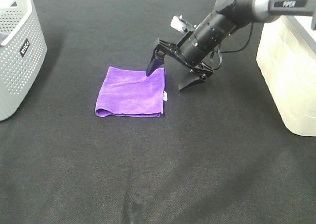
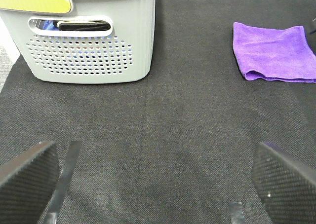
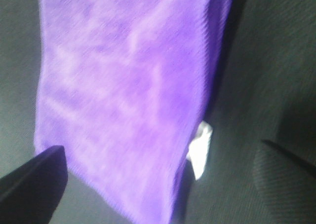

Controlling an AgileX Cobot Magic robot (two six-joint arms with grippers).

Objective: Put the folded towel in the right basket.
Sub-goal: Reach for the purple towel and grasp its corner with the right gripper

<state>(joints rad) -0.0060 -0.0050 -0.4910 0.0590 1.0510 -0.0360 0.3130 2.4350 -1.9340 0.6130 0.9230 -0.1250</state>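
Note:
The folded purple towel [image 1: 131, 92] lies flat on the black cloth near the middle. It shows close up in the right wrist view [image 3: 123, 100] with a white tag [image 3: 200, 147] at its edge, and far off in the left wrist view [image 2: 276, 51]. My right gripper [image 1: 170, 75] is open and low over the towel's right edge, one finger [image 1: 153, 63] at the towel's far right corner, the other [image 1: 190, 81] above the cloth beside it. The right basket [image 1: 291, 71] is cream and stands at the right edge. My left gripper [image 2: 157, 184] is open and empty over bare cloth.
A grey perforated basket [image 1: 15, 51] stands at the far left; the left wrist view [image 2: 94, 41] shows dark items inside it. The black cloth [image 1: 158, 174] covers the whole table.

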